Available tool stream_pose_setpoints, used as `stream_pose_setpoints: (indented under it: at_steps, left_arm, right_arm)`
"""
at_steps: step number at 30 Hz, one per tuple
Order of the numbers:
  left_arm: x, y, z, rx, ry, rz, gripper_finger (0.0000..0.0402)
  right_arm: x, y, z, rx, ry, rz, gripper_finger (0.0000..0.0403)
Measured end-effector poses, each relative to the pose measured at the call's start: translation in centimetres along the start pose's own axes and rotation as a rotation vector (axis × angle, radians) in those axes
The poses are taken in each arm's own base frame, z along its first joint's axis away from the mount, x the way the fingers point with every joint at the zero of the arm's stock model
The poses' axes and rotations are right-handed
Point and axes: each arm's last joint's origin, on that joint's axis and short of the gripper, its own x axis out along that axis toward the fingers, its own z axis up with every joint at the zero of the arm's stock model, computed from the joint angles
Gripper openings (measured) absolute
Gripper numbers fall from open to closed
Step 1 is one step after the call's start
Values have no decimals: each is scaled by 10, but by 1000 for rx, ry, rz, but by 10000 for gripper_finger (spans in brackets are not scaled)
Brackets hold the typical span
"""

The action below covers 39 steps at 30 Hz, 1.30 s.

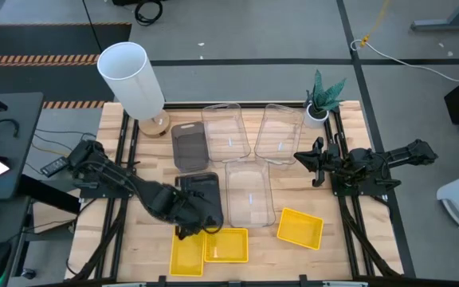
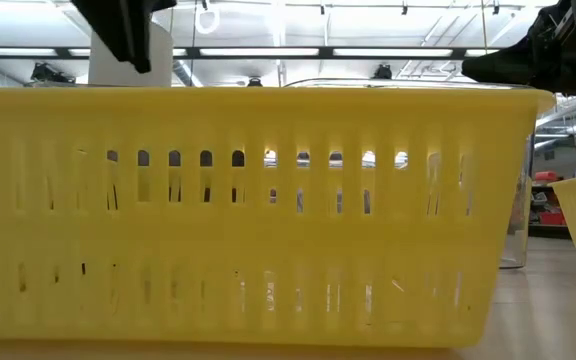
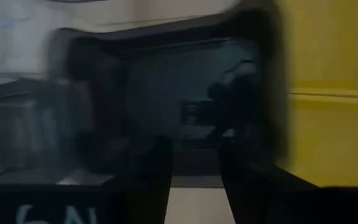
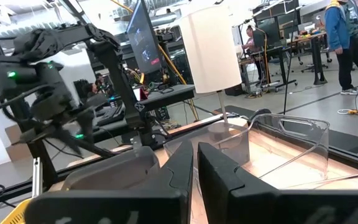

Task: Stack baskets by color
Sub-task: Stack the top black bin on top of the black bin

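My left gripper (image 1: pixel 191 226) hangs open over the near end of a dark grey basket (image 1: pixel 203 194) (image 3: pixel 160 99) that lies flat on the table; its fingers (image 3: pixel 160 177) point steeply down. Another grey basket (image 1: pixel 188 146) lies farther back. Two yellow baskets (image 1: pixel 187 255) (image 1: pixel 227 245) sit side by side at the near edge, and a third yellow basket (image 1: pixel 300 228) sits to their right. Three clear baskets (image 1: pixel 226 131) (image 1: pixel 278 131) (image 1: pixel 250 193) lie in the middle. My right gripper (image 1: pixel 312 160) (image 4: pixel 195 168) waits shut at the right, pointing level.
A tall white cylinder (image 1: pixel 131 76) stands at the far left corner and a small potted plant (image 1: pixel 322 100) at the far right. In the low view, a yellow basket wall (image 2: pixel 248 220) fills most of the picture. People stand in the room beyond the table.
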Motion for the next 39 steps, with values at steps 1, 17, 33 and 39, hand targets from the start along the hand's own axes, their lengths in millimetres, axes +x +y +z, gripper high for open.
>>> stream_pose_setpoints:
  at_steps: [1,17,33,39]
  left_arm:
    - [0,6,1,-3,3,22,127]
    - [32,95,19,17,91,126,114]
    - [82,179,-17,-207,60,-111,110]
    - [94,180,-24,-230,49,-168,166]
  right_arm:
    - [0,0,0,0,0,0,30]
    - [0,0,1,3,-7,1,30]
    - [0,0,2,8,-17,6,30]
    - [0,0,2,9,-19,7,30]
